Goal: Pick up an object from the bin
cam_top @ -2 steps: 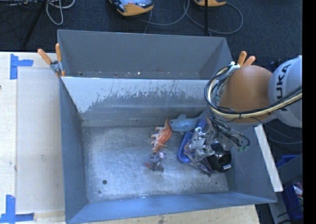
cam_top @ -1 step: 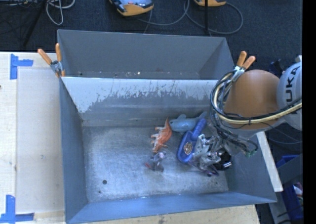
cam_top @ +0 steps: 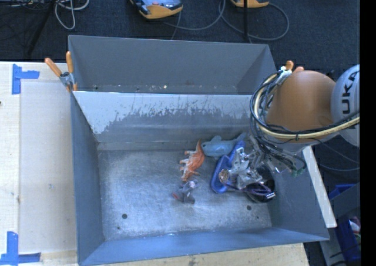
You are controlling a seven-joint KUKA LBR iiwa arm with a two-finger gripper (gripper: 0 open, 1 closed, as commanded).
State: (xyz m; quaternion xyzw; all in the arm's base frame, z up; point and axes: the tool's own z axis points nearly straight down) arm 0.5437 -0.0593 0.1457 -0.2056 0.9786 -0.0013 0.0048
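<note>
Orange-capped arm angled down from right, over blue plastic thing

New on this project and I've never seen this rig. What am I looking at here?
One camera looks down into a grey metal bin from above, a little to one side. The robot arm reaches in from the right. The orange cover and the cables around it are part of its wrist.

The gripper is low in the right part of the bin, over a dark blue loop-shaped thing. Close by are a light blue thing, a black thing, an orange toy animal and a small dark grey piece.

The job is to pick one thing out of the bin. From this view I cannot tell whether the gripper has hold of anything yet.
</note>
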